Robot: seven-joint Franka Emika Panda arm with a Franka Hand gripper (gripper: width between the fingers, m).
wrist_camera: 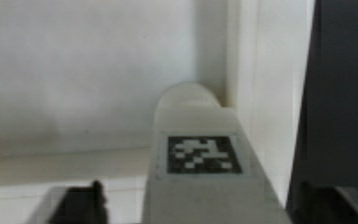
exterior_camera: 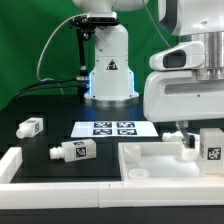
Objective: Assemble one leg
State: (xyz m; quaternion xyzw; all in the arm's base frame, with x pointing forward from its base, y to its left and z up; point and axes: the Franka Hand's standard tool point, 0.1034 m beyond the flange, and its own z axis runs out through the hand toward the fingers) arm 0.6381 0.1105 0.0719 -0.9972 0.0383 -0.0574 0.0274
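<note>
My gripper (exterior_camera: 186, 138) hangs at the exterior view's right, low over the right end of the white tray-like tabletop (exterior_camera: 140, 158). In the wrist view a white leg (wrist_camera: 201, 140) with a black-and-white tag lies between my dark fingers (wrist_camera: 80, 203), against the tabletop's white wall. The jaws are open, with a gap on each side of the leg; in the exterior view it (exterior_camera: 190, 150) is visible below the hand. The tagged leg (exterior_camera: 212, 147) at the right is the one between my fingers. Two more legs lie at the left (exterior_camera: 32, 127) and left of centre (exterior_camera: 72, 151).
The marker board (exterior_camera: 105, 128) lies on the dark table behind the tabletop. The arm's white base (exterior_camera: 108, 70) stands at the back with cables. A white rim (exterior_camera: 20, 165) runs along the front left.
</note>
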